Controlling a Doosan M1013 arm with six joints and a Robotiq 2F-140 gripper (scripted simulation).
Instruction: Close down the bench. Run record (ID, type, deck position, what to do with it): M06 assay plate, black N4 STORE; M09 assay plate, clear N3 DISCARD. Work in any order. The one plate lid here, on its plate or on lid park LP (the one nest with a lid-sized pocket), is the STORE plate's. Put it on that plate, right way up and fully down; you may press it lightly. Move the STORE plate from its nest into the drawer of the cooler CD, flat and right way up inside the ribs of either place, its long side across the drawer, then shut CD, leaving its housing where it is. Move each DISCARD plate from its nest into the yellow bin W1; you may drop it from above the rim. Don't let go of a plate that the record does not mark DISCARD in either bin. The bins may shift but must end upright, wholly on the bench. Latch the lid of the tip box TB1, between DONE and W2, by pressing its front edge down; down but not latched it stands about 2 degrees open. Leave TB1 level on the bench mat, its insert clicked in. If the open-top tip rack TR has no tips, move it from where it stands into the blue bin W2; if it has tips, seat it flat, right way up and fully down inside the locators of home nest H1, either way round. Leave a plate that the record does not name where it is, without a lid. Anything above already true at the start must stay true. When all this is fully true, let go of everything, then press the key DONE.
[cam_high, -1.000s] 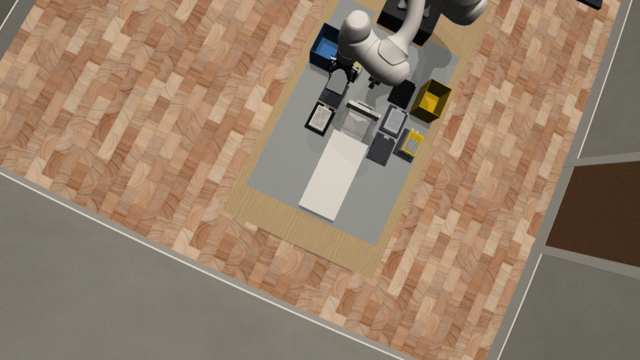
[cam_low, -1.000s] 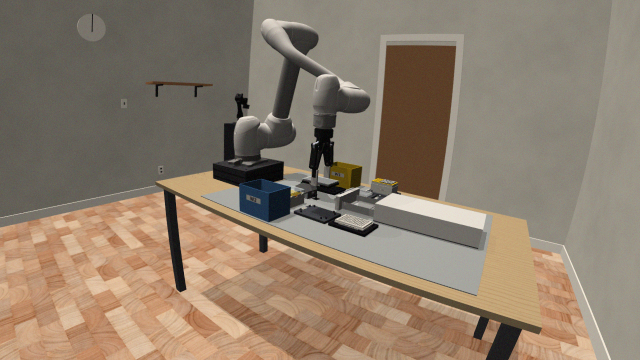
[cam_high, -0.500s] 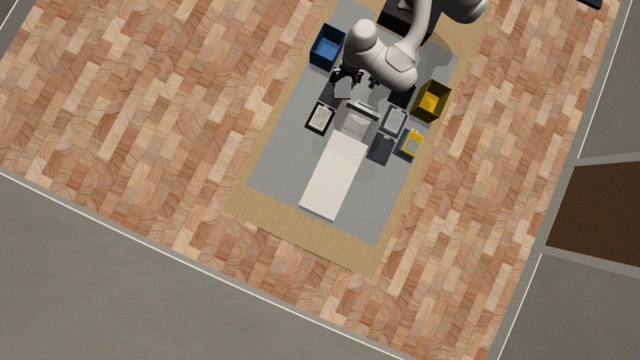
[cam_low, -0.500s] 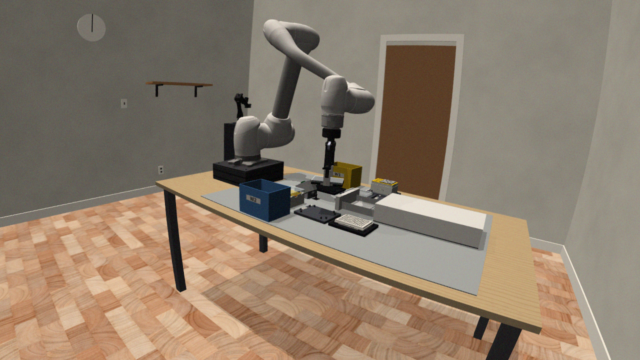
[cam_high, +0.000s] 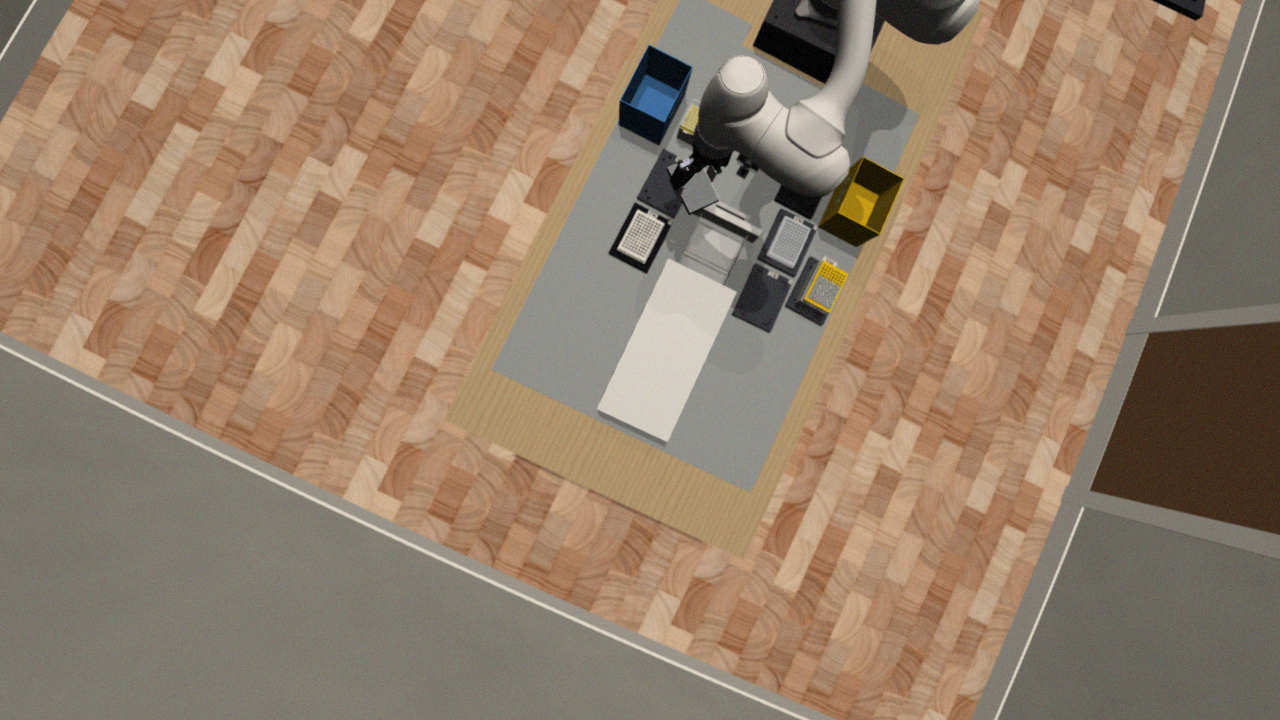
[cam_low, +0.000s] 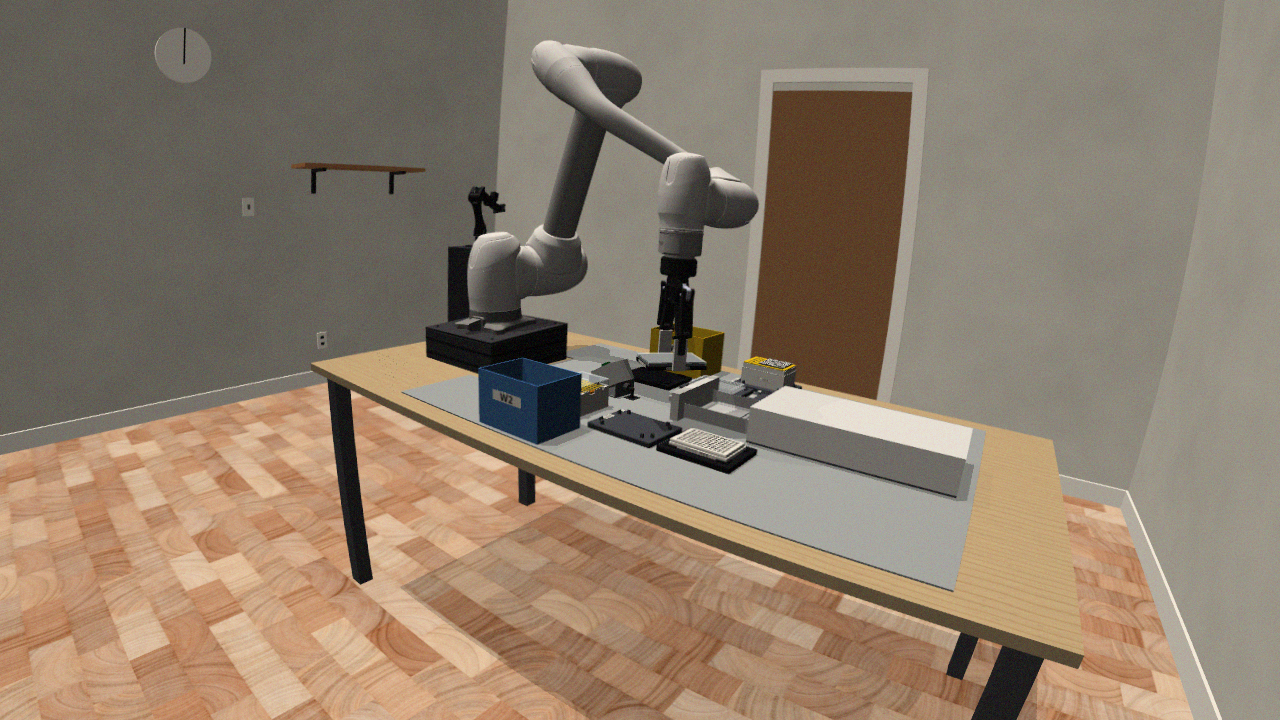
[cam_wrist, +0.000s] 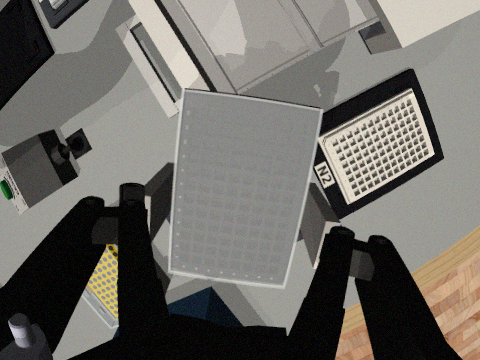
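My gripper (cam_wrist: 239, 191) is shut on the grey see-through plate lid (cam_wrist: 242, 196), gripping it by its long sides. It holds the lid level above the mat, between the empty lid park nest (cam_high: 662, 181) and the cooler's open drawer (cam_wrist: 267, 14). The lid also shows in the overhead view (cam_high: 699, 192) and in the side view (cam_low: 666, 360). The black plate in N4 (cam_wrist: 19, 43) lies to the upper left in the wrist view, mostly under the arm from overhead. The clear plate in N3 (cam_high: 789, 240) sits in its nest beside the yellow bin W1 (cam_high: 861, 201).
A white plate sits in nest N2 (cam_wrist: 376, 143). The blue bin W2 (cam_high: 656, 94) stands at the back left. The yellow tip box TB1 (cam_wrist: 107, 280) and the DONE key (cam_wrist: 34, 170) lie under my wrist. The tip rack TR (cam_high: 825, 288) stands beside the empty nest H1 (cam_high: 762, 297). The cooler housing (cam_high: 666, 349) is long and white.
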